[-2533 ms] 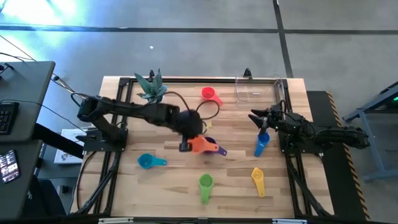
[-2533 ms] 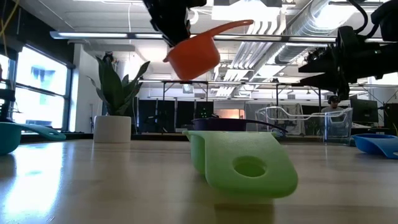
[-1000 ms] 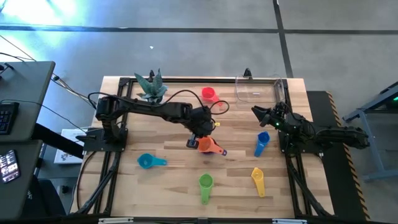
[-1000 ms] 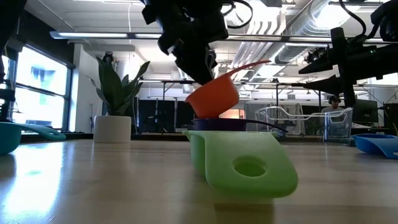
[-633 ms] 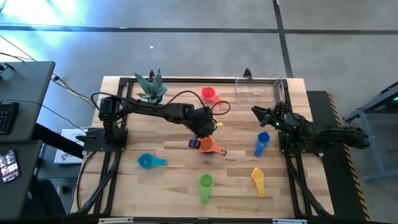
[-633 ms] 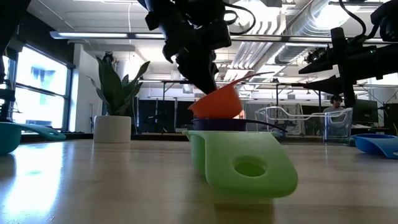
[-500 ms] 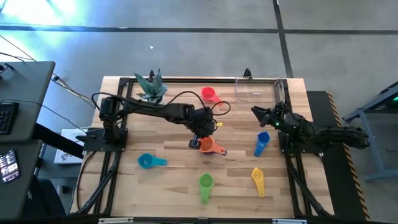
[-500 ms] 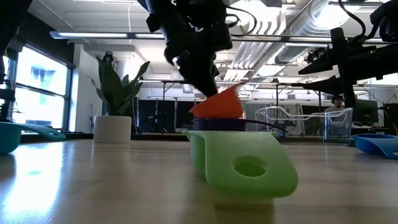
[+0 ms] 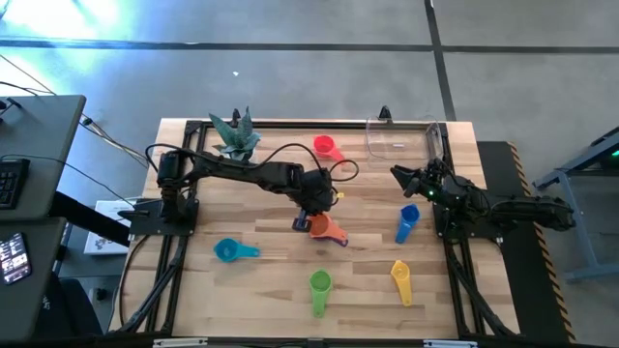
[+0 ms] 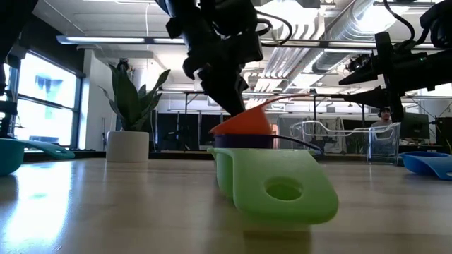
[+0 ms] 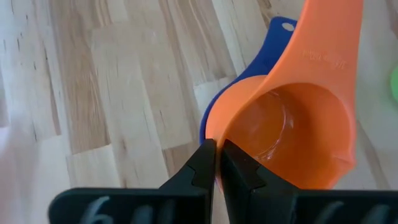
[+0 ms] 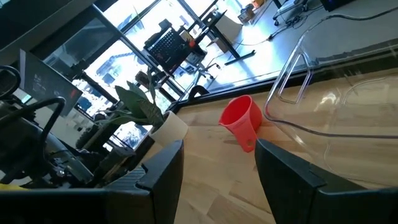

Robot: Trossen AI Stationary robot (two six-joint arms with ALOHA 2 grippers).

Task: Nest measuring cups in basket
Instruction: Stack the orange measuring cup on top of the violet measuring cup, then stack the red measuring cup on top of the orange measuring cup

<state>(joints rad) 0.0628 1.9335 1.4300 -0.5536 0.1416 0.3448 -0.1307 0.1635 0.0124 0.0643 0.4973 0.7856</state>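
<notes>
Indoors | wood table | left pincer grips orange cup | right pincer open

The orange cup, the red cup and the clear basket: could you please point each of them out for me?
orange cup [image 11: 292, 137], left wrist view, inside of the bowl.
red cup [image 12: 241, 118], right wrist view, outer wall.
clear basket [image 9: 372, 135], high view, left rim.

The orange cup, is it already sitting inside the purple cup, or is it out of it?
Partly in. The orange cup sits tilted in the purple cup, purple rim showing beside it, and the left gripper has its jaws shut on the orange rim.
</notes>
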